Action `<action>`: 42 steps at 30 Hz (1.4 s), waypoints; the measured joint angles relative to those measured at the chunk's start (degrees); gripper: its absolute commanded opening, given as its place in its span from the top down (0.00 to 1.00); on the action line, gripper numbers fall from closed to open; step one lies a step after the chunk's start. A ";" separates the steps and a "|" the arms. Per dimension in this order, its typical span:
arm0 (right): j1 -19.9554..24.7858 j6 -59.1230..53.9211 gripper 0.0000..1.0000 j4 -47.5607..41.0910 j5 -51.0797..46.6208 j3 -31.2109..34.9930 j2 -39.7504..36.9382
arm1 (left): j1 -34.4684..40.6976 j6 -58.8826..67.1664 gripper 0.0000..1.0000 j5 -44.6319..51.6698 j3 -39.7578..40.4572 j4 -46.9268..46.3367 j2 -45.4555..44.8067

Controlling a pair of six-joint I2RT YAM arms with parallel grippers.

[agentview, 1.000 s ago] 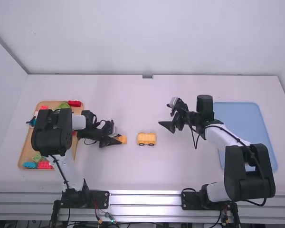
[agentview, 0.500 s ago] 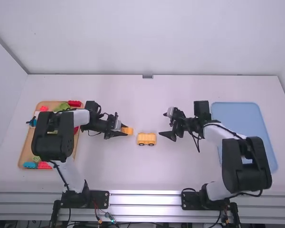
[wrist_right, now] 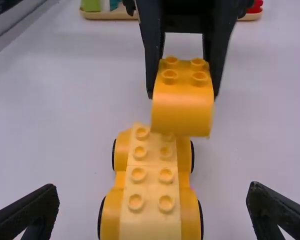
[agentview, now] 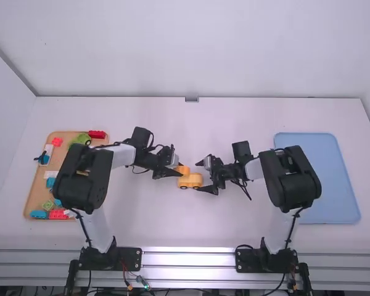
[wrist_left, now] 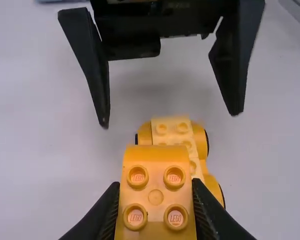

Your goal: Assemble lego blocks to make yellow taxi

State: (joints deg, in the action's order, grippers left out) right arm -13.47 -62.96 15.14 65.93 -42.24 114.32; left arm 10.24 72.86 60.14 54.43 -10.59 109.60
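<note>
In the high view my left gripper [agentview: 177,172] holds the orange-yellow block [agentview: 183,169] over the left end of the wheeled yellow base [agentview: 193,180]. In the left wrist view my left gripper [wrist_left: 155,192] is shut on that block [wrist_left: 156,200], studs up, with the base [wrist_left: 185,137] beyond and below it. My right gripper [agentview: 202,176] is at the base's right end in the high view. The right wrist view has my right gripper [wrist_right: 152,207] open, its fingers on either side of the studded base [wrist_right: 152,187] without touching it; the held block [wrist_right: 182,102] hangs above the far end.
A wooden tray [agentview: 32,185] of coloured blocks and small pieces lies at the left, partly under the left arm. At the right is a blue tray [agentview: 333,179]. A wall stands behind the table's far edge.
My left gripper has moved right with the block, from beside the base to over its left end. The right gripper has come left to the base's right end. The base has stayed put.
</note>
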 measured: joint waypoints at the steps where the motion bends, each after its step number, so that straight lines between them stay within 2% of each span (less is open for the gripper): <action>1: -0.42 1.14 0.01 2.01 -0.44 0.00 0.72 | 0.46 -1.16 0.89 -0.42 -0.26 0.79 0.00; 9: -2.80 8.22 0.01 8.31 -3.19 0.00 4.83 | 1.73 -9.14 0.92 -1.55 -3.32 8.35 0.00; 24: -5.64 16.52 0.01 10.82 -9.79 0.09 4.83 | 1.77 -13.14 0.94 -0.79 -4.79 9.64 0.00; 28: -5.01 16.50 0.01 16.83 -7.91 2.45 4.83 | 1.79 -13.33 0.94 -0.79 -4.79 9.60 0.00; 30: -3.91 17.16 0.01 24.92 -6.23 6.12 4.83 | 1.88 -13.31 0.94 -0.81 -4.79 9.42 0.00; 33: -3.39 18.80 0.01 30.34 -5.38 8.68 4.85 | 2.29 -13.31 0.95 -0.81 -4.79 9.44 0.00; 38: -5.20 20.63 0.00 30.51 -6.40 9.03 4.85 | 4.09 -13.35 0.96 -0.83 -4.79 10.08 0.00; 40: -5.81 20.79 0.05 28.39 -7.17 8.55 4.85 | 4.59 -13.33 0.98 -0.83 -4.79 10.12 0.00; 42: -6.32 20.04 0.17 24.68 -8.02 7.43 4.85 | 4.94 -13.77 0.98 -0.85 -4.79 10.34 0.00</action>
State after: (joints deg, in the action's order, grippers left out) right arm -19.79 -42.92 39.81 57.91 -34.81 119.17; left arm 15.18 59.09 59.29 49.65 -0.25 109.60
